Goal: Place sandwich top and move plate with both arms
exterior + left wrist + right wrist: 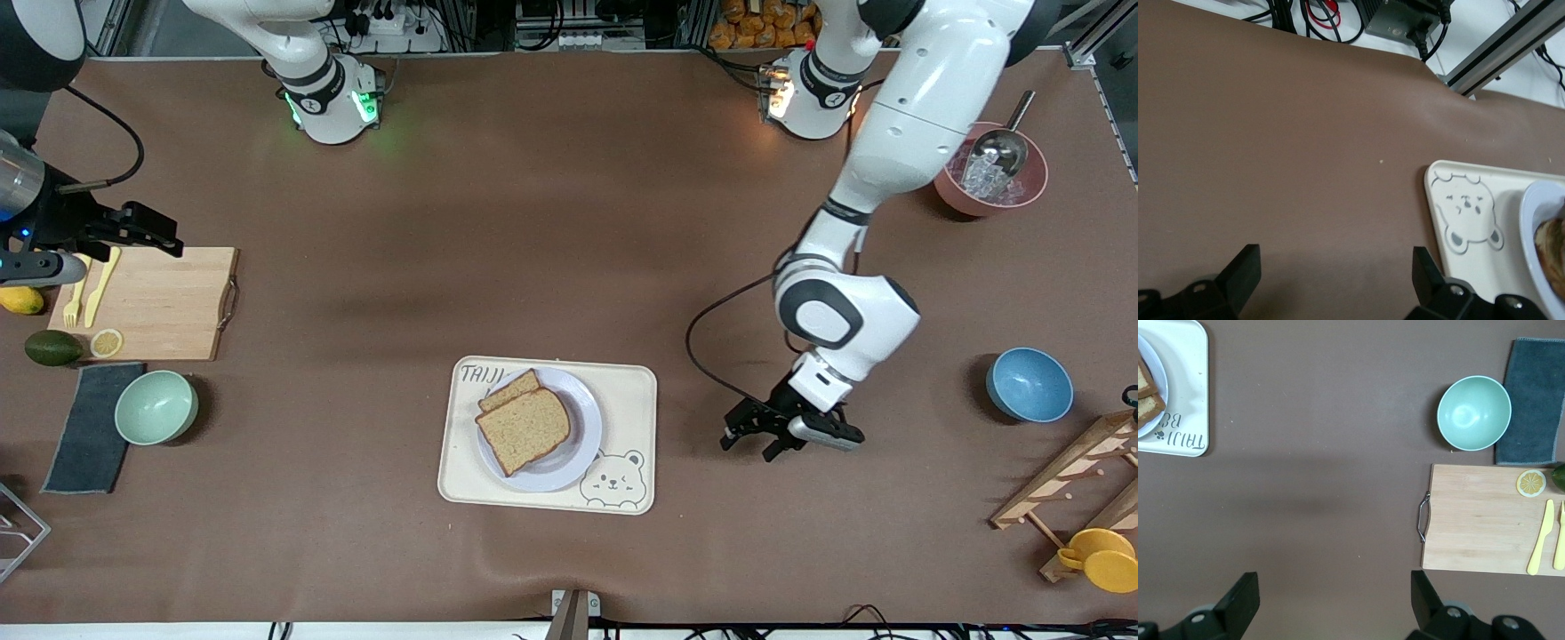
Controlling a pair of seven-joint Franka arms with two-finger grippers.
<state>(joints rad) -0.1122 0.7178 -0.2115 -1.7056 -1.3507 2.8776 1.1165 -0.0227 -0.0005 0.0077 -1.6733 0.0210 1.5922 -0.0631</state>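
Observation:
The plate [582, 418] rests on a cream tray [636, 418] near the table's middle. On the plate lies the sandwich top [524, 431], a plain tan slice stacked askew on another slice [508, 389]. My left gripper [751, 443] hangs open low over bare table beside the tray, toward the left arm's end. Its wrist view shows the open left gripper [1335, 273], the tray's bear corner [1468, 213] and the plate rim [1531, 220]. My right gripper [160, 233] stands open and empty by the cutting board [164, 302]. The right gripper [1333, 597] looks down on bare table.
On the cutting board [1478, 520] lie a yellow knife [1540, 537], a fork [1559, 533] and a lemon slice [1531, 483]. Beside it are a mint bowl [156, 406] and a dark cloth [89, 427]. A blue bowl [1029, 384], a pink ice bowl [991, 178] and a wooden rack [1067, 480] stand at the left arm's end.

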